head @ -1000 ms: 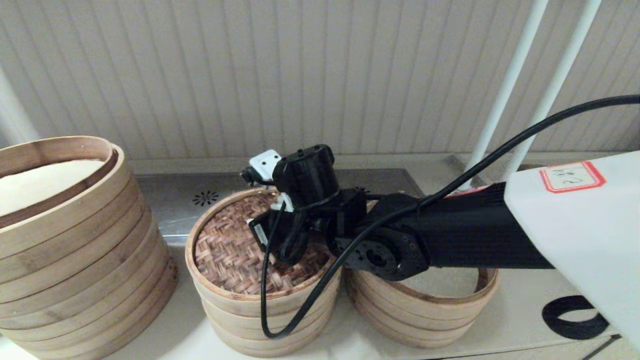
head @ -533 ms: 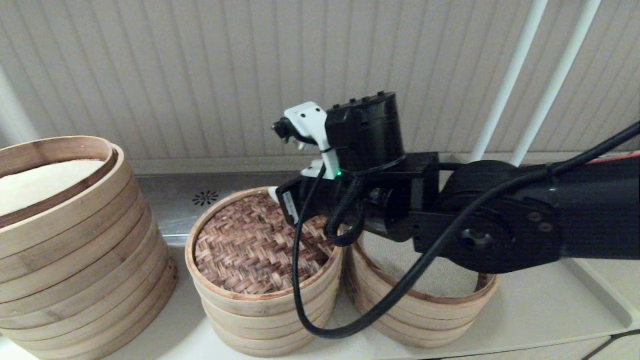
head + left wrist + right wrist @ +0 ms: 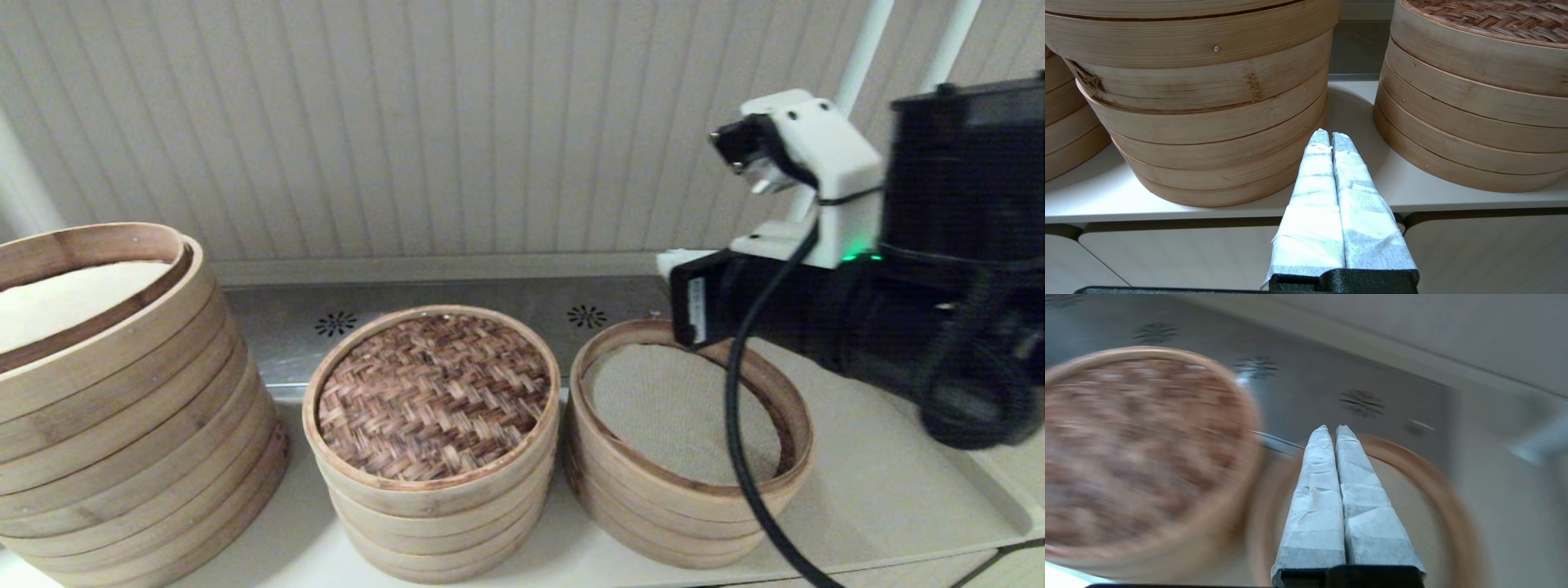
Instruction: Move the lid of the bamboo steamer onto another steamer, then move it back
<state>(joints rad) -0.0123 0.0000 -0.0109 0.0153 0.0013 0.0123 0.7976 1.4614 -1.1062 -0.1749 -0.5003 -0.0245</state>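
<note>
The bamboo steamer lid (image 3: 433,392), with its brown woven top, sits on the middle steamer (image 3: 433,506); it also shows blurred in the right wrist view (image 3: 1139,449). Right beside it stands another steamer (image 3: 784,482), uncovered, with a grey mesh liner (image 3: 678,408) inside. My right gripper (image 3: 1333,428) is shut and empty, hanging in the air over that steamer, clear of the lid. My left gripper (image 3: 1329,134) is shut and empty, low at the counter's front edge, facing the gap between the large steamer (image 3: 1208,102) and the lidded one (image 3: 1474,94).
A much larger, taller steamer (image 3: 106,392) fills the left end of the counter. A metal strip with flower-shaped vents (image 3: 336,323) runs along the back wall. Two white poles (image 3: 857,49) rise at the back right. My right arm (image 3: 939,327) crosses the right side.
My right arm has lifted off the lid and swung up and to the right, uncovering both steamers. The lid stays on the middle steamer.
</note>
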